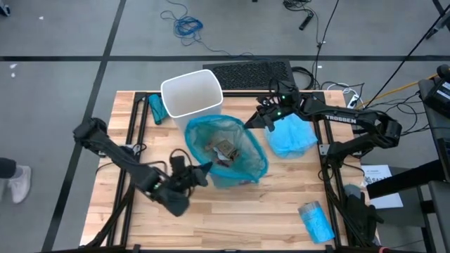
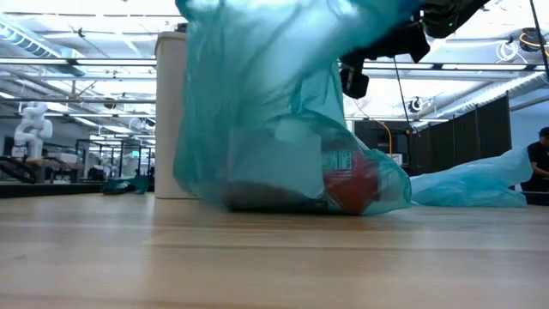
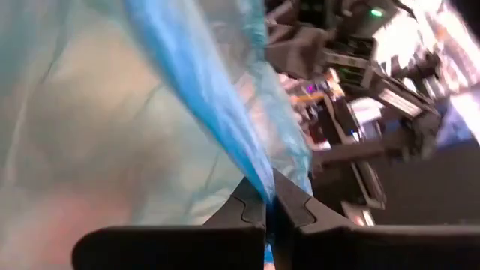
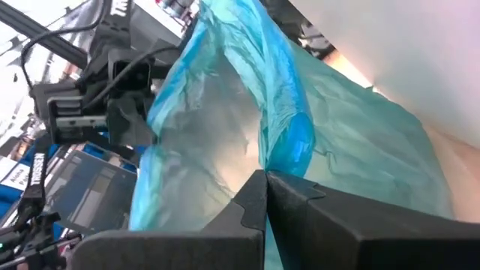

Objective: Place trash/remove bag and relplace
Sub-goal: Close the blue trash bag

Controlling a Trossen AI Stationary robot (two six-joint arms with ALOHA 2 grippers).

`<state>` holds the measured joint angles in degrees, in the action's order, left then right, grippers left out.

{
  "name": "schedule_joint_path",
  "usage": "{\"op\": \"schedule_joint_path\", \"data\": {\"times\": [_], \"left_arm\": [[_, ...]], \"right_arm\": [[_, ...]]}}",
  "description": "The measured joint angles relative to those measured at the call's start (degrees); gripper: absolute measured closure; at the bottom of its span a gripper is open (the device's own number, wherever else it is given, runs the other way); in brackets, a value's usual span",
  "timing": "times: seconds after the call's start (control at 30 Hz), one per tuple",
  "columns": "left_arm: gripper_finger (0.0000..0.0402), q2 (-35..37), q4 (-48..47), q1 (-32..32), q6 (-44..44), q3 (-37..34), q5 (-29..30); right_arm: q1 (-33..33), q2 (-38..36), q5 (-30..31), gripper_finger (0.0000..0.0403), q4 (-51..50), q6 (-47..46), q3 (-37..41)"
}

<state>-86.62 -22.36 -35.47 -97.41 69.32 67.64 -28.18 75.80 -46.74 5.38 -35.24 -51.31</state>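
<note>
My left pincer (image 1: 202,171) is pinched tight on the rim of the blue trash bag (image 1: 242,165). My right pincer (image 1: 251,124) pinches the far rim. The bag stands mid-table with the trash (image 1: 223,149) inside, just beside the white bin (image 1: 191,93). Bare wood (image 1: 246,218) lies open near the front edge.

Translucent teal bag (image 1: 235,158), red-and-white bottle (image 2: 352,182) inside (label blurred), white bin (image 1: 191,93), pale wooden table (image 1: 281,204)
</note>
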Motion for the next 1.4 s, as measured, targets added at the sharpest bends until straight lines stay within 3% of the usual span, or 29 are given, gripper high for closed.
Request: {"op": "schedule_joint_path", "data": {"times": [0.37,0.87,0.97,1.17,1.27,1.4], "left_arm": [[0.0401,9.1,-12.3,-1.8,3.4,0.0,-6.3],[0.0401,10.6,-18.4,-2.2,2.7,0.0,-10.4],[0.0401,10.6,-21.0,-2.2,0.2,0.0,-11.1],[0.0401,10.6,-22.2,-2.4,-1.2,0.0,-12.4],[0.0401,10.6,-22.2,-2.4,-1.2,0.0,-12.4],[0.0401,10.6,-22.3,-2.4,-1.2,0.0,-12.5]], "right_arm": [[0.1,-6.9,-0.3,0.0403,0.5,-2.2,0.0],[0.0,-15.8,-5.2,0.0403,3.5,-4.8,0.0],[-0.3,-17.1,-6.0,0.0403,0.4,-6.0,0.0],[-0.4,-19.2,-0.7,0.0403,-8.5,0.7,0.0],[-0.4,-19.4,-1.4,0.0389,-8.6,1.9,0.0],[-0.4,-19.6,-1.6,0.0336,-12.1,3.7,0.0]]}}
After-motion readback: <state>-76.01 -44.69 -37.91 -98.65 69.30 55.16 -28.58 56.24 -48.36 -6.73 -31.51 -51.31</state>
